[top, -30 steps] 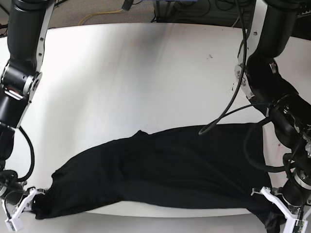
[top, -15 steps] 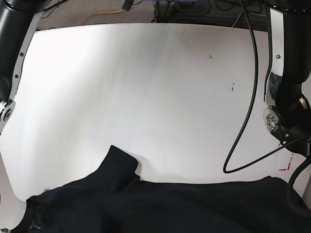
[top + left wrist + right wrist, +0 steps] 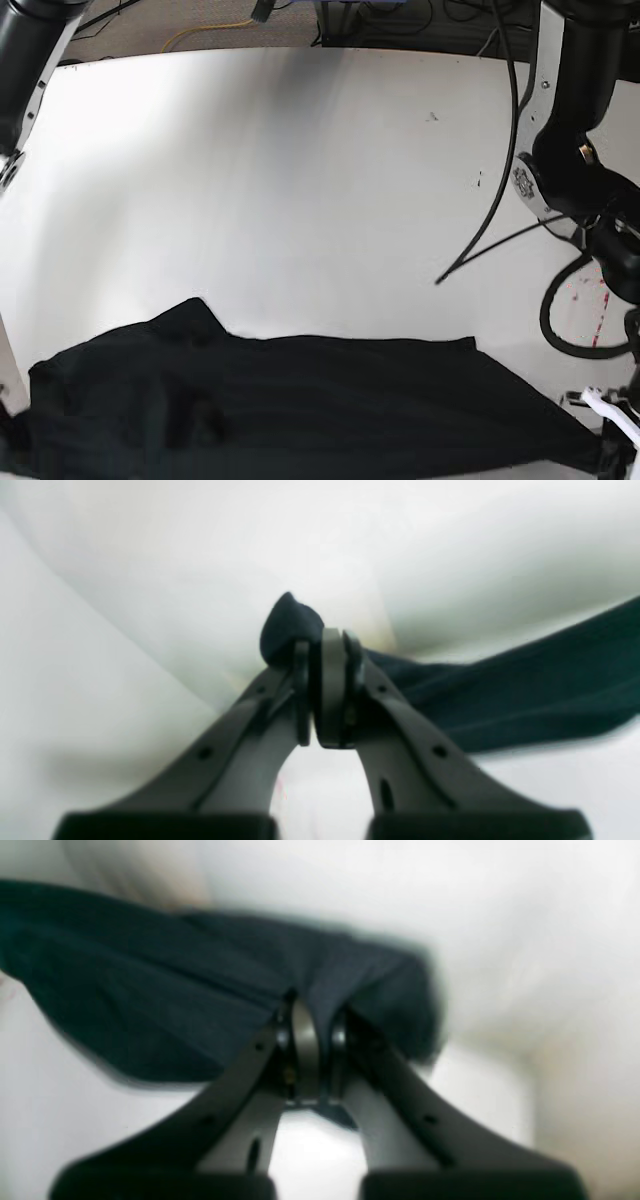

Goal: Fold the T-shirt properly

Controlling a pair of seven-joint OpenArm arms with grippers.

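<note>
The black T-shirt (image 3: pixel 300 400) stretches as a wide band across the bottom of the base view, over the near edge of the white table (image 3: pixel 300 180). A small flap (image 3: pixel 190 315) sticks up at its far left edge. My left gripper (image 3: pixel 325 645) is shut on a bunched corner of the T-shirt (image 3: pixel 525 690), which trails off to the right. In the base view this gripper (image 3: pixel 608 445) is at the shirt's right end. My right gripper (image 3: pixel 305 1015) is shut on a fold of the T-shirt (image 3: pixel 150 990). The shirt's left end meets the lower left edge of the base frame.
The left arm (image 3: pixel 570 170) stands over the table's right side, with a black cable (image 3: pixel 500 200) looping down from it. Red marks (image 3: pixel 590 295) are on the table near that arm. Cables and a yellow cord (image 3: pixel 205 30) lie beyond the far edge.
Both grippers have stayed shut on the shirt. The shirt is still a band stretched across the bottom of the base view, and both arms have shifted.
</note>
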